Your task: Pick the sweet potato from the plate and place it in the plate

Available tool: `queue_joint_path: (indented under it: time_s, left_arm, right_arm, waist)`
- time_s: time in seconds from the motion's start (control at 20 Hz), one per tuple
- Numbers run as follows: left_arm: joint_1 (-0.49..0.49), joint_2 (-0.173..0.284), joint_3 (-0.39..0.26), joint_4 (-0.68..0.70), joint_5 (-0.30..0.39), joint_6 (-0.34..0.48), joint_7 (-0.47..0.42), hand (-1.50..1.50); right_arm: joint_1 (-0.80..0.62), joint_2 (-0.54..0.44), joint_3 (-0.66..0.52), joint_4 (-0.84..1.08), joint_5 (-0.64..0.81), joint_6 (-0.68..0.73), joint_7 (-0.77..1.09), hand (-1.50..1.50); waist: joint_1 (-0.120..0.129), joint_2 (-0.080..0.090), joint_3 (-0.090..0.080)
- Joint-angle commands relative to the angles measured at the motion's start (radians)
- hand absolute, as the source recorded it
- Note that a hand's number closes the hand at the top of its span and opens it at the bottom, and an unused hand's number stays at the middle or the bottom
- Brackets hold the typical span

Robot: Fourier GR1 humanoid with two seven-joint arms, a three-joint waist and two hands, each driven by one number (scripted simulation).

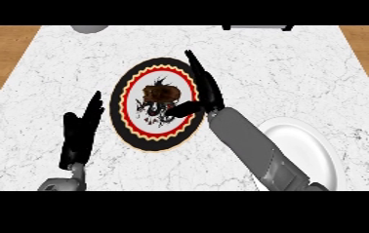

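Observation:
A brown sweet potato (pixel 161 92) lies in the middle of a patterned plate (pixel 132 129) with a black rim and a red and yellow ring. My right hand (pixel 205 88) hovers at the plate's right edge, fingers straight and pointing away from me, thumb (pixel 184 109) stretched left over the plate just below the sweet potato. It holds nothing. A plain white plate (pixel 302 146) sits at the lower right, partly hidden by my right forearm. My left hand (pixel 81 127) rests open to the left of the patterned plate, fingers up.
The counter is white marble (pixel 288 71) with wooden edges at both sides. A grey round object (pixel 89 29) shows at the far left edge and a dark object (pixel 257 27) at the far right edge.

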Motion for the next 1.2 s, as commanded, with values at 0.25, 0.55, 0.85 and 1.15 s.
queue_joint_path:
  time_s: [0.25,0.55,0.85,1.15]
  left_arm:
    - [0.069,-0.019,0.01,0.017,-0.019,0.003,-0.073,0.0]
    - [0.073,0.003,0.018,-0.092,0.005,-0.04,0.016,0.0]
    - [0.034,-0.021,0.003,-0.098,-0.019,-0.025,0.068,0.0]
    - [0.064,-0.035,0.016,-0.044,-0.032,-0.015,-0.02,0.0]
  right_arm:
    - [0.061,-0.049,-0.114,-0.002,0.09,0.049,-0.02,-1.5]
    - [0.101,-0.042,-0.185,-0.003,0.156,0.031,-0.047,-1.5]
    - [0.124,-0.033,-0.287,0.101,0.177,0.071,-0.201,-1.5]
    - [0.127,-0.105,-0.377,0.105,0.181,0.081,-0.183,-1.5]
  waist:
    - [-0.011,-0.003,0.0]
    - [-0.01,-0.004,0.0]
    - [-0.006,-0.001,0.0]
    - [-0.007,-0.001,0.0]
